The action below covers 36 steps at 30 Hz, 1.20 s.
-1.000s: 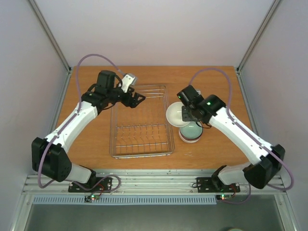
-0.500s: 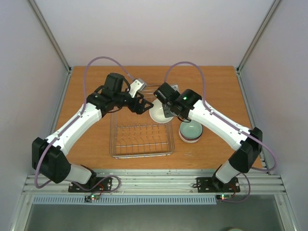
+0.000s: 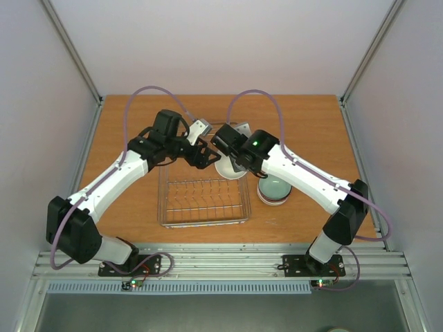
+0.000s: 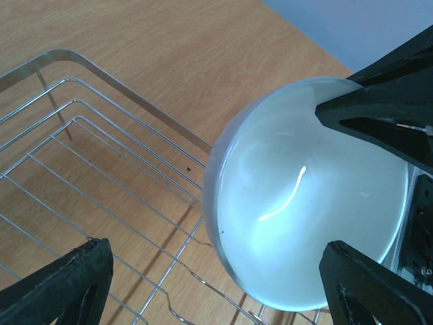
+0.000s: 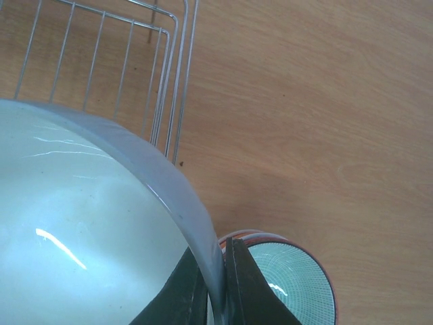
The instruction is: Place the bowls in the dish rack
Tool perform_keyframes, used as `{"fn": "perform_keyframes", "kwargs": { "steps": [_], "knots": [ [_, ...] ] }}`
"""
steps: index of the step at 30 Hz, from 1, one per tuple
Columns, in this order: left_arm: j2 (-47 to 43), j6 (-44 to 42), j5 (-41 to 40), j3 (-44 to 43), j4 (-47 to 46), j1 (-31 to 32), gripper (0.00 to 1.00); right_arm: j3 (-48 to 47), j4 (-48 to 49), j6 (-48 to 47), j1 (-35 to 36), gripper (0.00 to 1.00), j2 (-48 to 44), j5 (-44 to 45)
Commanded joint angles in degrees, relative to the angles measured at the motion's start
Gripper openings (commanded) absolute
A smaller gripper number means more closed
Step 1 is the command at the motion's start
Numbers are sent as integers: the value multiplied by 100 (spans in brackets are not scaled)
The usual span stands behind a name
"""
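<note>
White bowl (image 3: 230, 168): glossy, plain, tilted, sits over the right edge of the dish rack (image 3: 204, 200), in its far half. Both wrist views show the grip: the right gripper (image 5: 218, 277) is clenched on the bowl's rim. The left wrist view shows the left gripper (image 4: 216, 250) released, fingers spread wide, facing the bowl. The top view places a stack of bowls (image 3: 275, 188), pale green uppermost, on the tabletop (image 3: 131, 200) just right of the rack.

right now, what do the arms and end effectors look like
The left arm and right arm have white links and black joints, each trailing a purple cable. The left end effector and right end effector have black fingers. A green light glows near the right wrist.
</note>
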<state>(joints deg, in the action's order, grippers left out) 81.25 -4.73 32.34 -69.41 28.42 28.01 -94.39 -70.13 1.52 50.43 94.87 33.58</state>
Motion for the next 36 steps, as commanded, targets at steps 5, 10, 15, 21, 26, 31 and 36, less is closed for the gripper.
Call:
{"fn": "perform_keyframes", "kwargs": {
  "steps": [5, 10, 15, 21, 26, 31, 36],
  "knots": [
    [-59, -54, 53, 153, -327, 38, 84, 130, 643, -55, 209, 1, -502, 296],
    [-30, -93, 144, 176, -337, 37, 84, 298, 800, -62, 212, 1, -547, 364],
    [-127, -439, 296, -115, 120, 14, 84, 871, 1539, -478, 212, 1, -881, 122],
    [-346, -348, 1075, -277, 253, -527, 86, 1929, 2968, -877, 212, 1, -1671, -465],
    [-461, -110, 1663, -128, 58, -897, 88, 2469, 3685, -1125, 204, 1, -2039, -798],
    [-437, 4, 2743, -64, -69, -944, 92, 2848, 4252, -1301, 169, 1, -2159, -1298],
    [-429, 123, 3420, 91, -272, -954, 93, 3092, 4588, -1316, 160, 1, -2223, -1307]
  ]
}}
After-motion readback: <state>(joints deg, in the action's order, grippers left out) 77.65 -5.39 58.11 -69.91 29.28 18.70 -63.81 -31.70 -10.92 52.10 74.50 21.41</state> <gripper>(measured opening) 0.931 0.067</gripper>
